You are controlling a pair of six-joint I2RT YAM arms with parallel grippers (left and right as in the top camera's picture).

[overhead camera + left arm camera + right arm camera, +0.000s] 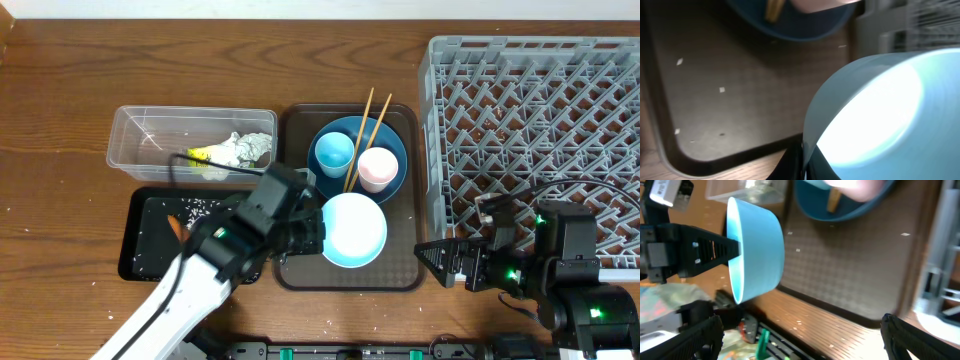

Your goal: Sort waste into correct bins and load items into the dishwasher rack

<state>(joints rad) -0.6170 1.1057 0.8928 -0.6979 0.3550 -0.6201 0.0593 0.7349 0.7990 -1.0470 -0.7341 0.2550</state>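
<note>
Left gripper [312, 232] pinches rim of bowl [355, 230] — bowl tipped on its side over near end of brown tray [400, 272]. Right gripper [432, 266] fingers spread wide, empty — beside rack [540, 110]

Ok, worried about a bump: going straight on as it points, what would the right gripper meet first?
Probably the near rim of the brown tray; the bowl sits just to one side, though depth is unclear.
</note>
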